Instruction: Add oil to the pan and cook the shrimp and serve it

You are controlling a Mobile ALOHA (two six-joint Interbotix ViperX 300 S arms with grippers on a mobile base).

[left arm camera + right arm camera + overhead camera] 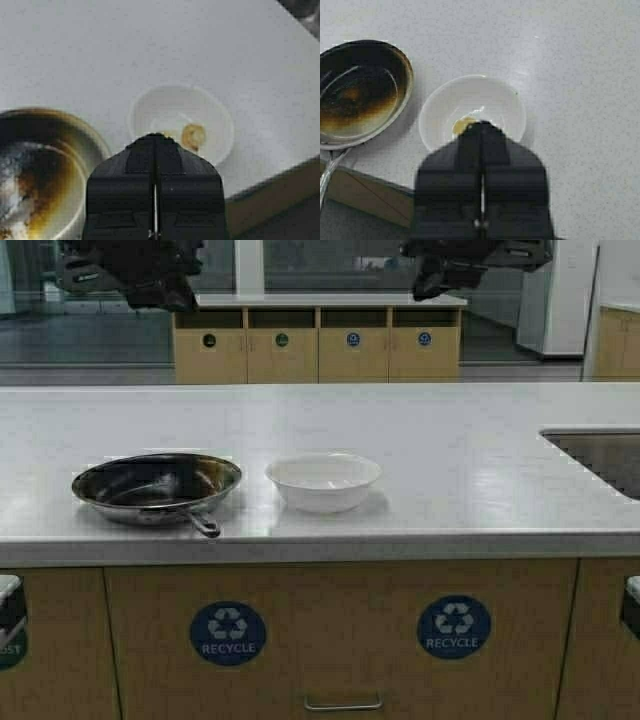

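— Looking down at the counter [420,490], we are seeing the shrimp [193,136] lying in the white bowl [323,480], golden and curled, so the serving step is looking done to us.

— And the pan [157,486]?

— We are finding it just beside the bowl, on our left, dark and scorched inside with only residue showing, its handle [203,524] pointing toward the counter edge. We are not seeing any oil jug.

— Our arms?

— We are holding both high above the counter: left gripper [155,200] and right gripper [481,200], each clenched on nothing.

— If we were handling anything further?

— We are judging the shrimp soft, greasy and slippery, so carrying the bowl by its rim is looking safer; the ceramic could chip. The pan is probably weighty and best taken by the handle.
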